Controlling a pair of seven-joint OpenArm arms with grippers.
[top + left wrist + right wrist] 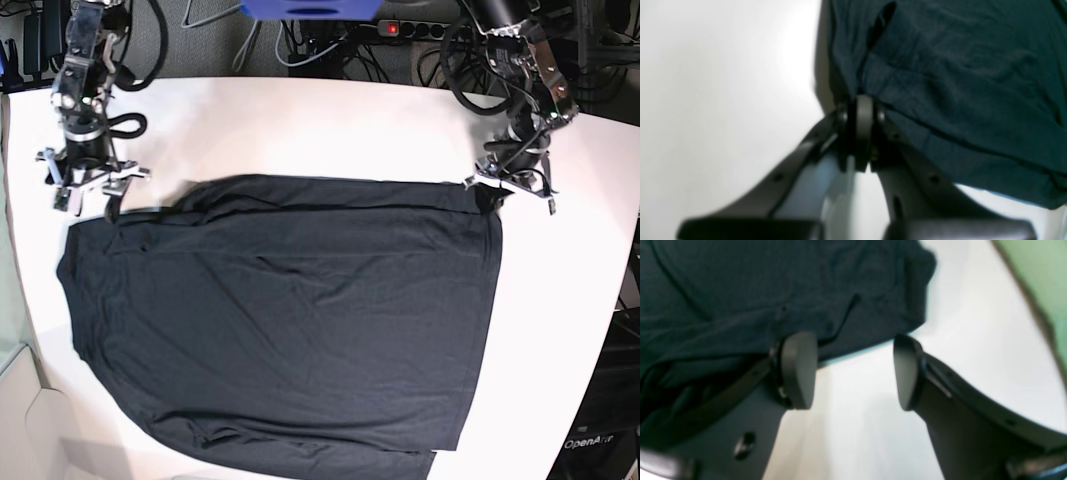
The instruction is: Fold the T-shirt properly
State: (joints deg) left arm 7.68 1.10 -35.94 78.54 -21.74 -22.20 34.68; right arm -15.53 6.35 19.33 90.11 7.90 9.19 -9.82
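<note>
The wide, plain black T-shirt of thin, soft knit fabric [285, 320] lies spread flat across the white, smooth-topped bench [330, 130]. From the base view its nearest edge runs along the bottom, from about 7 o'clock to 5 o'clock, with bare white showing just beyond it at the lower right. The cloth covers most of the middle of the bench, lightly creased, its left side reaching close to the bench's rim at 9 o'clock.

Farther back, at about 2 o'clock, the left claw [497, 190] sits at the shirt's far right corner. Seen from its own wrist camera, the left claw [860, 110] has its jaws pressed together on the fabric's edge — a fold of the dark cloth [957, 86] bunches up right where the pads meet, and white bench shows to the left at 9 o'clock.

At about 10 o'clock, the right claw [88, 195] stands at the shirt's far left corner. From its wrist camera the right claw [853, 370] is spread wide — bare white bench lies between the two dark pads [798, 370], and the shirt's edge [780, 296] lies just beyond the tips, passing behind the left one. Nothing is between them.

At the very back, beyond the bench's far edge, a tangle of black cables [330, 45] lies on the floor.
</note>
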